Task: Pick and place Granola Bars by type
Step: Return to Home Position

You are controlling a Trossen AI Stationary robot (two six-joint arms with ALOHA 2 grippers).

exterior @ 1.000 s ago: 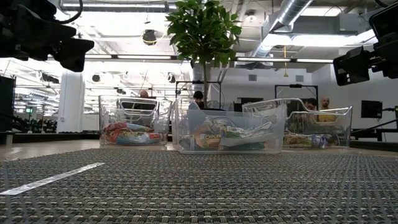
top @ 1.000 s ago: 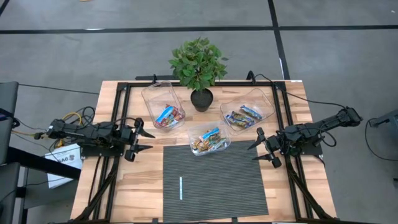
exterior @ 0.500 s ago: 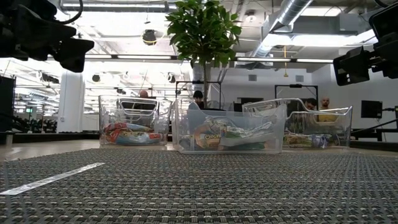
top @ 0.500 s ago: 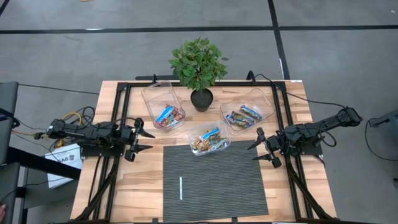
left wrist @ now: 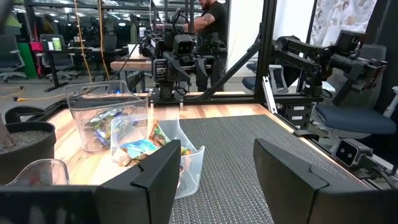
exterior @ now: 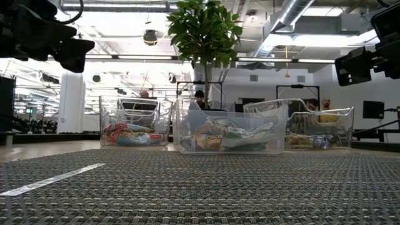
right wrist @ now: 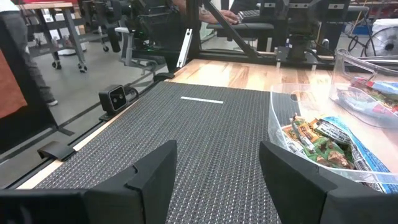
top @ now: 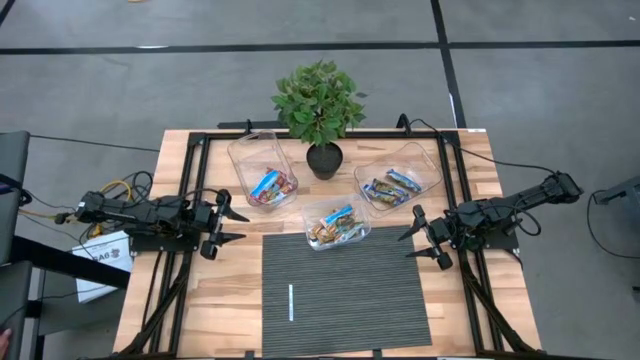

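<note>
The granola bars lie in three clear bins: the left bin (top: 262, 168), the middle bin (top: 335, 223) at the mat's far edge, and the right bin (top: 398, 176). Shiny wrappers show in each, such as the blue-and-red bars (top: 270, 185), the mixed bars (right wrist: 323, 144) and the blue bars (top: 392, 186). My left gripper (top: 226, 222) hovers open at the table's left side, pointing level toward the right. My right gripper (top: 420, 238) hovers open at the right side, pointing toward the mat. Neither holds anything.
A dark woven mat (top: 345, 290) covers the table's near middle, with a thin white strip of tape (top: 291, 302) lying on it. A potted plant (top: 320, 105) stands at the far edge between the bins. Black frame rails (top: 190, 190) run along both sides. People show in the room behind.
</note>
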